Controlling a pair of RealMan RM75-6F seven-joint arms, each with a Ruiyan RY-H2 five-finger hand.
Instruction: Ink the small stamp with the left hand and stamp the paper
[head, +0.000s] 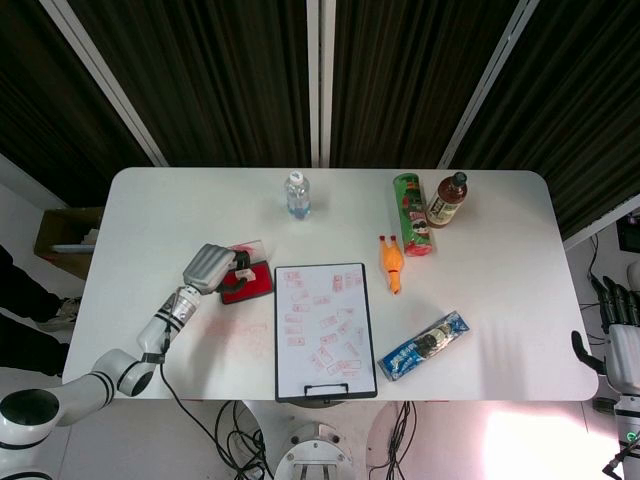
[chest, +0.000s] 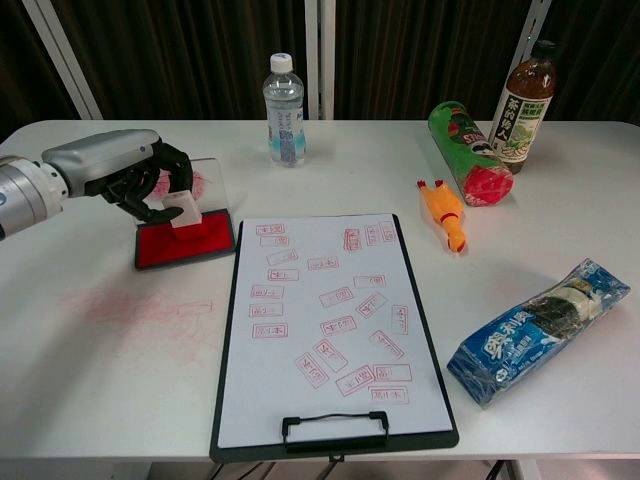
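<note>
Fingers (chest: 150, 196) of the left hand (chest: 125, 170) curl around the small stamp (chest: 181, 209), pressing it into the ink pad (chest: 185, 240). It looks light and rigid; hold its sides.

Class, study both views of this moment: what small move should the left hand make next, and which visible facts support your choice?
Probably lift the small stamp straight up. The left hand holds it with its base seemingly down on the red ink pad, so inking looks about done. The paper on the clipboard lies just to the right, the next stop once the stamp is clear of the pad.
</note>
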